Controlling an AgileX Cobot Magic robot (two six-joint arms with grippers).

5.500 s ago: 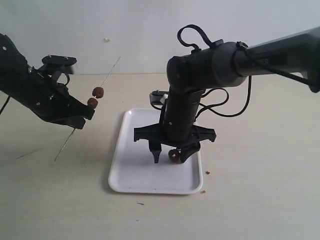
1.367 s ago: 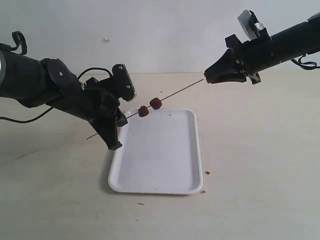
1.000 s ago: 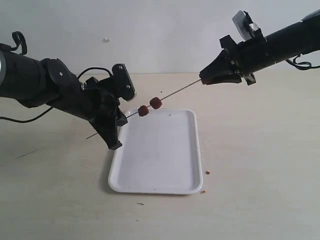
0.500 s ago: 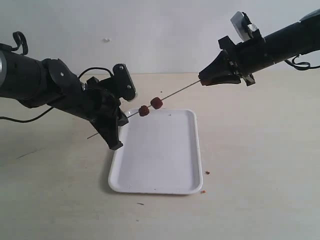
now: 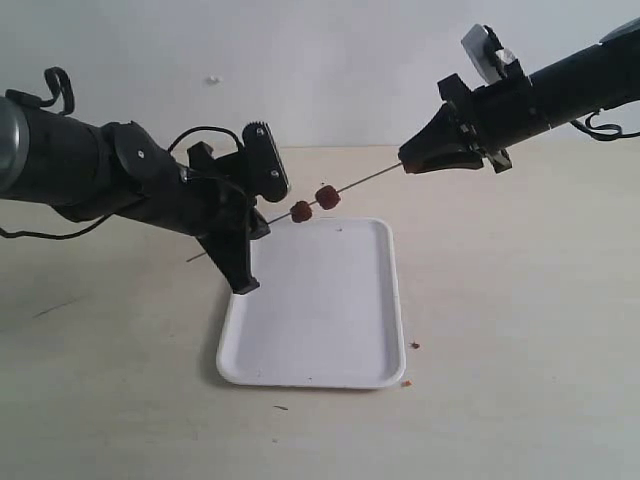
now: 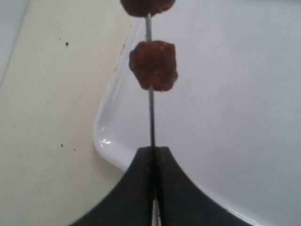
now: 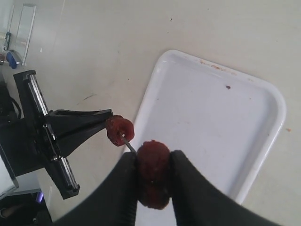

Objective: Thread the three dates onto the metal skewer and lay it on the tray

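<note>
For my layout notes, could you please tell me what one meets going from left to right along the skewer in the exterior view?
left gripper → lower date → higher date → right gripper

My left claw (image 6: 153,157) is smooth, matt black plastic, and my right claw (image 5: 405,163) is the same, as are the dull black casings of my arms (image 5: 70,170). The metal skewer (image 6: 150,113) is bare grey metal, smooth, with a faint shine. The first date (image 6: 153,64) on it looks rough, wrinkled and matt, a dark reddish-brown. The second date (image 5: 327,197) and the third date (image 7: 153,174) have the same dry, creased skin. The tray (image 5: 330,330) is white, smooth and glossy, seemingly plastic, with a bright highlight on its rim. The surface (image 5: 500,300) is pale beige, matt, smooth and lightly speckled.
</note>
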